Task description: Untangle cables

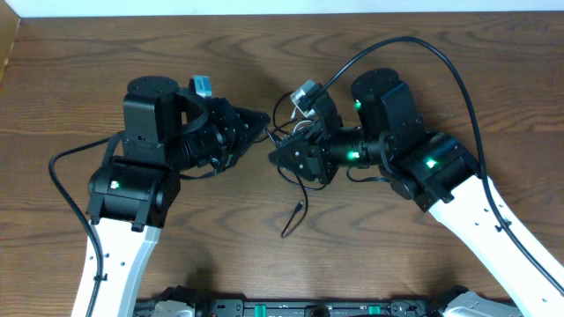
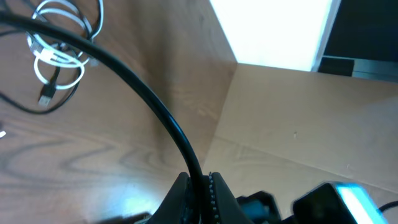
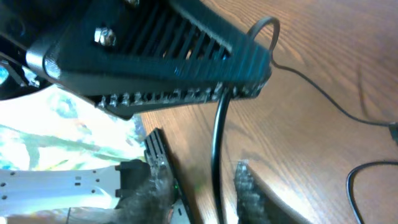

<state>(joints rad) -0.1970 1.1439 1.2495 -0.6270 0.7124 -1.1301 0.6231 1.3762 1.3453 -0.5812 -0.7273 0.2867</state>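
Observation:
My left gripper [image 1: 263, 121] is shut on a black cable [image 2: 155, 106], which runs from between its fingers [image 2: 200, 182] up to the left. A coiled white cable [image 2: 59, 46] lies on the table beyond it, with a thin black cable and its plug [image 2: 45, 98] looped through. My right gripper [image 1: 275, 157] is open just below the left one. In the right wrist view the black cable [image 3: 217, 143] hangs from the left gripper [image 3: 186, 68] and passes between my open right fingers [image 3: 214, 196]. Overhead, a loose black cable [image 1: 304, 187] trails toward the front.
The wooden table [image 1: 70, 79] has a raised wall at its far edge [image 2: 292, 106]. The right arm's thick black cable [image 1: 458, 79] arches over the back right. More thin black cable lies to the right in the right wrist view [image 3: 323, 93].

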